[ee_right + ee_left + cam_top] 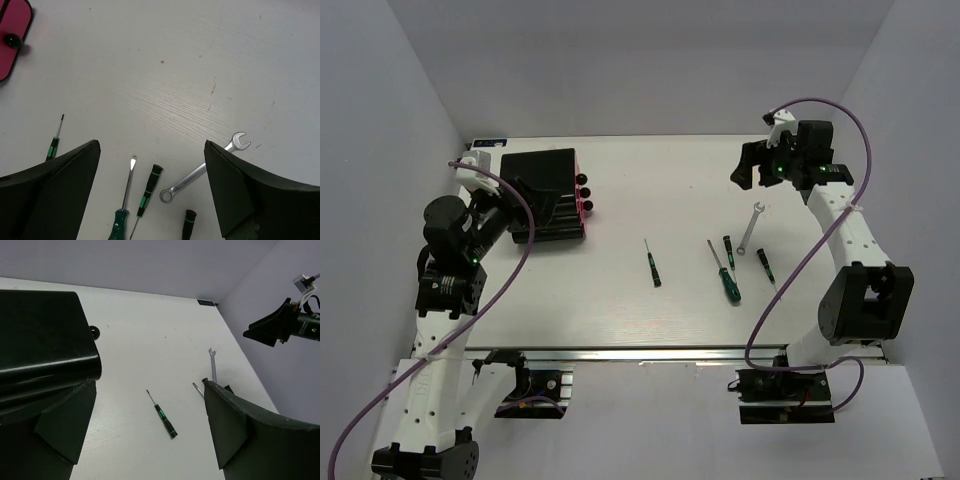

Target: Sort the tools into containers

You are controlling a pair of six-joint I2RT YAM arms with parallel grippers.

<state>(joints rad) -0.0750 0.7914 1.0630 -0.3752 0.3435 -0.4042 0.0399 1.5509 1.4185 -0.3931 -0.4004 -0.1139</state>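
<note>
The silver wrench (187, 180) lies flat on the worktop (650, 180). It is the tool nearest the right jaws, just under them, and in the wrist view its open end sits close beside one finger (260, 200). A little further from those jaws lie the green-handled screwdriver (724, 272) and two slim black-handled screwdrivers (728, 248). A third black-handled screwdriver (652, 264) lies apart, well clear of both pairs of jaws, in the space between them.

All of these should be light, stiff and hard. The wrench is thin, flat to the surface and probably slick, so the jaws would likely need to straddle its shank midway and pinch its narrow edges. The screwdrivers may roll. Their handles are the thicker, grippier place to take hold, with the grip set across the handle and not on the bare shaft.

The right jaws hang wide open and hold nothing. The left jaws are likewise spread wide and empty, close by the black cabinet (545, 165). Its pink drawers (17, 20) with black knobs look shut from here. A drawer would probably have to be pulled out by its knob before any tool goes in.
</note>
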